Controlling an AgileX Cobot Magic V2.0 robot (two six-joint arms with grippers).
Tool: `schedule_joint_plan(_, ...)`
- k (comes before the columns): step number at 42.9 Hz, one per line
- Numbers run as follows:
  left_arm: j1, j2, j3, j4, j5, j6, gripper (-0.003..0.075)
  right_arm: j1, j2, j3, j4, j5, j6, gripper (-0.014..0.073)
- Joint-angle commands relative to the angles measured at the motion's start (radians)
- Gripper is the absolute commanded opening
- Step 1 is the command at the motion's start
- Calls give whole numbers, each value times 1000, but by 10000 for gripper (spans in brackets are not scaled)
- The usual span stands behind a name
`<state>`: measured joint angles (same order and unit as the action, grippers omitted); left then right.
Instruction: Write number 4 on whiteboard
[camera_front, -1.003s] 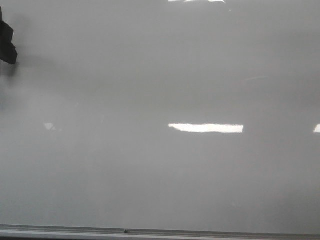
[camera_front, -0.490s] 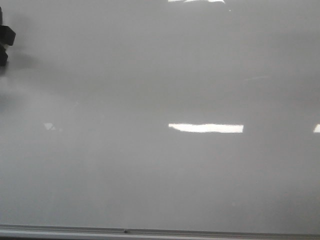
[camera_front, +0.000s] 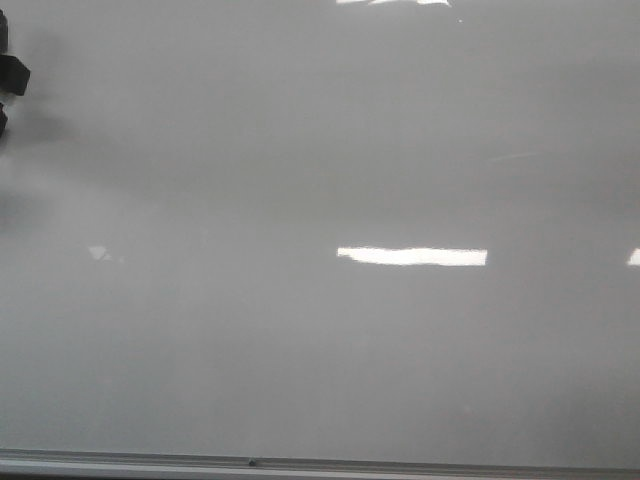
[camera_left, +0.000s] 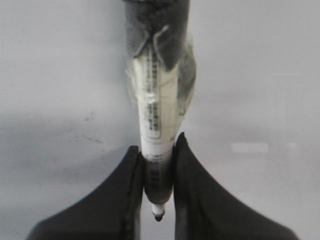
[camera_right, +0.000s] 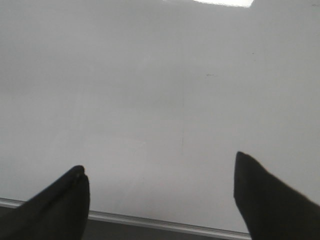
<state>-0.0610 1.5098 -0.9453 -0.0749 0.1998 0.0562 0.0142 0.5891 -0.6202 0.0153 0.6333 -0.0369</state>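
The front view looks forward and down over the whiteboard (camera_front: 320, 300), which fills nearly the whole picture; its metal frame (camera_front: 320, 464) runs along the near edge, and a dark bit of the left arm (camera_front: 10, 75) shows at the far left. The left wrist view sits close above the board (camera_left: 260, 75), looking down past its pincer (camera_left: 159, 165). The right wrist view also looks down on the board (camera_right: 160, 75), and it shares the near frame (camera_right: 165, 224) with the front view.
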Motion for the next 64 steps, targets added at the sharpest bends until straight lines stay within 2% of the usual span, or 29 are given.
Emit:
schedule_joint_plan(1,-1,-52,-38,-2,7,-8,-20,1,6,-34,4,-61,-10,610)
schedule_joint_plan(7,-1,-90,-81,6,170,-1,-20,2,6,-47,11,-32,-10,610)
schedule_joint_plan(14,-26,-143,-163,4,413,159,-20,3,13,-95,39,49,-12,610)
schedule_joint_plan(22,-128,-179,-246,-13,686,352,-20,4,85,-179,95,197,-88,610)
schedule_joint_plan(28,-238,-182,-293,-55,826,486,-20,4,171,-237,211,275,-237,605)
schedule_joint_plan(37,-439,-177,-338,-95,845,588,-20,18,312,-327,478,378,-591,526)
schedule_joint_plan(41,-524,-177,-350,-95,845,621,-20,48,370,-374,575,410,-720,517)
schedule_joint_plan(48,-655,-177,-362,-95,839,667,-20,160,450,-457,610,453,-906,517)
schedule_joint_plan(55,-741,-173,-362,-93,840,667,-20,307,501,-514,605,451,-987,517)
schedule_joint_plan(64,-799,-171,-362,-93,840,667,-20,444,558,-557,602,433,-995,517)
